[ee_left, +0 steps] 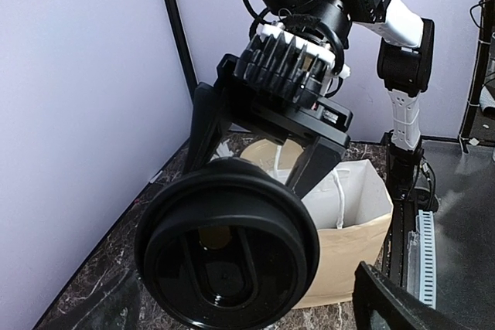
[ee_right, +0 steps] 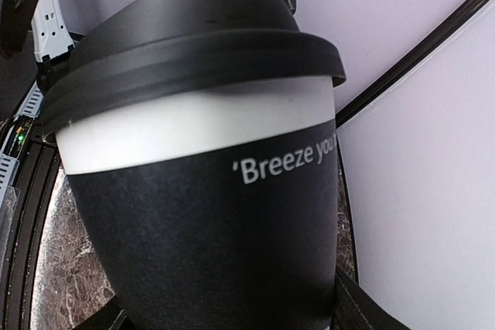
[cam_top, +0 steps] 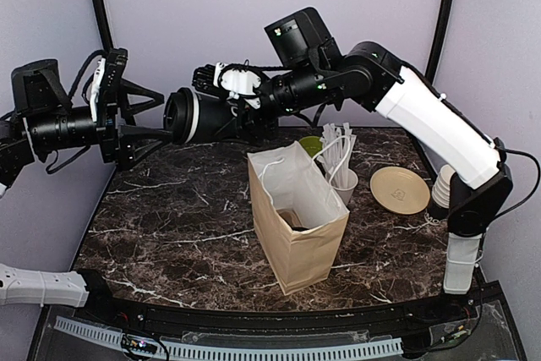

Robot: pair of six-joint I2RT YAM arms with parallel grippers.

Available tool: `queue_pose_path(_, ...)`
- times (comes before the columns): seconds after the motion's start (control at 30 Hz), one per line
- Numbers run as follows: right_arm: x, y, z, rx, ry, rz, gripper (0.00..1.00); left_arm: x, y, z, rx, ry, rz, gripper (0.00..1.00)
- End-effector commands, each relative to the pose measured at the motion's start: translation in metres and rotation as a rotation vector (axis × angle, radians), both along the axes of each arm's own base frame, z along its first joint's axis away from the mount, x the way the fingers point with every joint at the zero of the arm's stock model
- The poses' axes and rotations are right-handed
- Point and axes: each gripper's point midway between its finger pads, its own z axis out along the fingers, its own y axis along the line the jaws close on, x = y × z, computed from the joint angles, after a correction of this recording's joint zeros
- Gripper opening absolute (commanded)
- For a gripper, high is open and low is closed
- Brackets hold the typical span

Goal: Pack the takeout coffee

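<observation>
The takeout coffee (cam_top: 199, 116), a black paper cup with a black lid, lies on its side in the air above the table's back left. My right gripper (cam_top: 218, 116) is shut on its body; the wrist view fills with the cup (ee_right: 209, 191) and its white lettering. The lid (ee_left: 228, 241) faces my left gripper (cam_top: 165, 116), which is open, its fingers (ee_left: 387, 299) spread either side of the lid without touching it. The brown paper bag (cam_top: 296, 209) stands open mid-table, below and to the right of the cup.
Behind the bag stand a white cup of straws (cam_top: 342, 162) and a green cup (cam_top: 311, 145). A tan plate (cam_top: 399, 189) lies at the right, with a white stack (cam_top: 442, 188) beside the right arm's base. Something dark sits inside the bag.
</observation>
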Motion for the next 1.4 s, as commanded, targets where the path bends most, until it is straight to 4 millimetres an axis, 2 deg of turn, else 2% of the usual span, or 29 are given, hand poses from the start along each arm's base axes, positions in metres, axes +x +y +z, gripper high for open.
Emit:
queue_pose_path(0.0, -0.001, 0.006, 0.007, 0.035, -0.015, 0.018, 0.66, -0.006, 0.006, 0.018, -0.029, -0.055, 0.006, 0.98)
queue_pose_path(0.2, -0.003, 0.007, 0.007, 0.034, -0.012, 0.029, 0.66, 0.005, -0.001, 0.0, 0.02, -0.004, 0.011, 0.99)
queue_pose_path(0.43, -0.004, 0.007, 0.006, 0.029, -0.021, 0.028, 0.66, 0.01, -0.005, -0.002, 0.021, -0.001, 0.014, 0.98)
queue_pose_path(0.7, -0.002, 0.009, 0.003, 0.021, -0.027, 0.023, 0.66, 0.015, -0.009, -0.011, 0.057, 0.032, 0.015, 0.84)
queue_pose_path(0.97, -0.001, 0.009, 0.001, 0.014, -0.035, 0.017, 0.68, 0.016, -0.011, -0.015, 0.075, 0.045, 0.009, 0.8)
queue_pose_path(1.03, 0.0, 0.007, 0.001, 0.011, -0.035, 0.007, 0.72, 0.016, -0.011, -0.017, 0.079, 0.051, 0.004, 0.79)
queue_pose_path(1.17, 0.009, -0.01, 0.016, 0.027, -0.05, -0.052, 0.85, 0.016, -0.007, -0.015, 0.086, 0.052, 0.024, 0.79)
queue_pose_path(1.3, 0.028, -0.049, 0.036, 0.082, 0.007, -0.132, 0.93, 0.02, -0.002, -0.016, 0.104, 0.076, 0.067, 0.78)
queue_pose_path(1.33, 0.034, -0.059, 0.034, 0.08, 0.028, -0.16, 0.93, 0.022, -0.001, -0.017, 0.11, 0.081, 0.077, 0.78)
queue_pose_path(1.37, 0.039, -0.069, 0.023, 0.057, 0.057, -0.193, 0.93, 0.024, 0.001, -0.017, 0.116, 0.088, 0.097, 0.78)
